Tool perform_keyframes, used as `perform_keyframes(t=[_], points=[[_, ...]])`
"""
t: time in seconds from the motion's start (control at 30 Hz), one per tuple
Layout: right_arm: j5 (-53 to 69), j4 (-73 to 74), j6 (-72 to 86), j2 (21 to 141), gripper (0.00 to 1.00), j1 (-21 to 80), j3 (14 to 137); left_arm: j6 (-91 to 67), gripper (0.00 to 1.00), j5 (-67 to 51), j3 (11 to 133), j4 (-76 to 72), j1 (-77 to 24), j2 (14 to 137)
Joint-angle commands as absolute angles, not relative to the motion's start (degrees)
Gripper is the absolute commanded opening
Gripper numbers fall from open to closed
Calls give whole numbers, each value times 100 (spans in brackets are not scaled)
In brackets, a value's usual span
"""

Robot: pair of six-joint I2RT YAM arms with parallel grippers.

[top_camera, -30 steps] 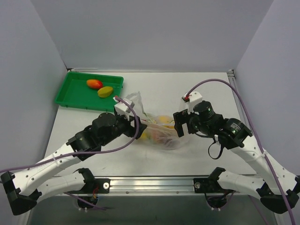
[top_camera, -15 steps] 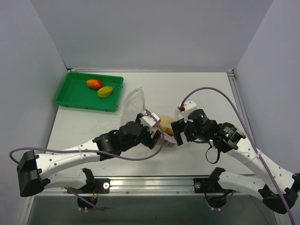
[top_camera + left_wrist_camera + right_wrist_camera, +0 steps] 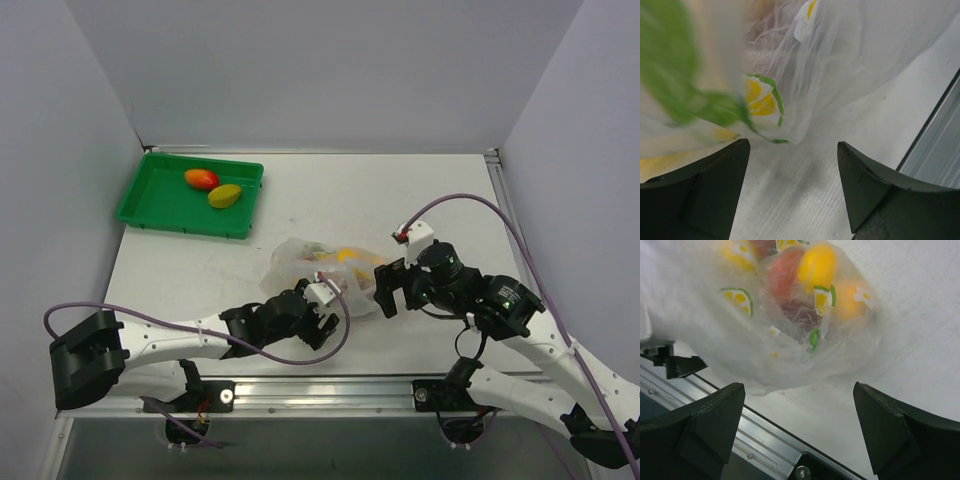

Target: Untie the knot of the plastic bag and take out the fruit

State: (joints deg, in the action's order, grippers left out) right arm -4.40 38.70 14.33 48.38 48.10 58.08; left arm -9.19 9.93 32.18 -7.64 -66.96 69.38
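The clear plastic bag (image 3: 318, 268) with lemon prints lies on the table centre. The fruit (image 3: 350, 257) shows through it as yellow and orange shapes. The right wrist view shows the bag (image 3: 755, 325) with orange and yellow fruit (image 3: 815, 270) inside. I cannot make out the knot. My left gripper (image 3: 325, 322) is open and empty at the bag's near side, low over the table, with the bag (image 3: 830, 60) just ahead of the left gripper (image 3: 792, 150). My right gripper (image 3: 383, 295) is open and empty at the bag's right; in its own view the right gripper (image 3: 799, 390) is just short of the bag.
A green tray (image 3: 150, 205) at the back left holds a red-orange mango (image 3: 201, 179) and a yellow-green mango (image 3: 224, 196). The aluminium rail (image 3: 330, 385) runs along the table's near edge, close under both grippers, and shows in the right wrist view (image 3: 765, 440).
My left gripper swept from the bag's left side round to its near side, towards the front edge. The bag slumped lower. My right gripper shifted slightly nearer.
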Motion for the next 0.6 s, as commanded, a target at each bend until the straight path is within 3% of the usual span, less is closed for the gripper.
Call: perform_keyframes(t=[0.0, 0.3, 0.43, 0.57], points=[[-316, 3885, 1459, 4782, 95, 4843, 6275, -1344, 81, 940, 3147, -1441, -6767, 7058], [-220, 4342, 976, 5334, 100, 4747, 7961, -1933, 84, 1906, 2839, -1529, -6812, 5934], [-193, 4281, 905, 5853, 100, 4667, 8086, -2161, 85, 2319, 2786, -1477, -6803, 5362], [-53, 4009, 984, 6205, 88, 4649, 7552, -2408, 85, 2733, 3058, -1178, -6768, 5142]])
